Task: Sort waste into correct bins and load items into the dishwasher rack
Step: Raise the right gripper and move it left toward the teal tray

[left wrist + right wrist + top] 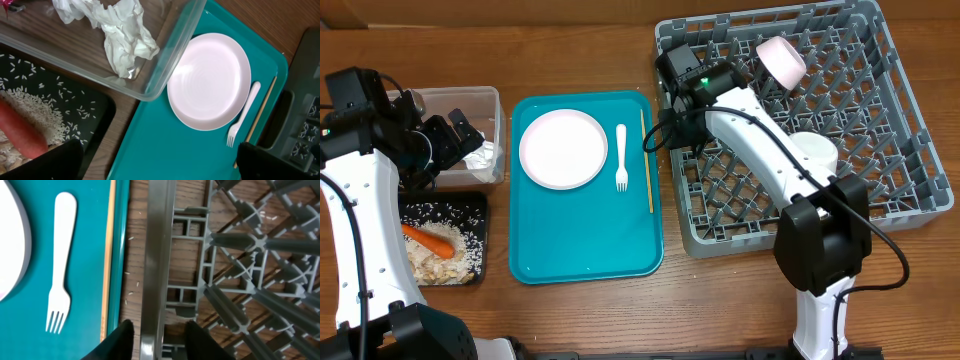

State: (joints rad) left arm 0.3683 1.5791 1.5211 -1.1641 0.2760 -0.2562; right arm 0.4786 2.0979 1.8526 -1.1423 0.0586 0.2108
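White plastic fork (621, 157): likely light, stiff, slick; best pinched mid-handle. Left gripper (160, 156) spread wide, empty; right gripper (159, 331) part-open, straddling dishwasher rack (157, 240) wall.

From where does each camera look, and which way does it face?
Overhead: above the table, facing straight down at teal tray, dishwasher rack; left arm and right arm show.
Left wrist: looks down on clear tub, tissues, white plate; own fingertips at bottom corners.
Right wrist: looks down on the rack's wall; own fingers straddle it.
Both wrist views share white fork, chopstick.
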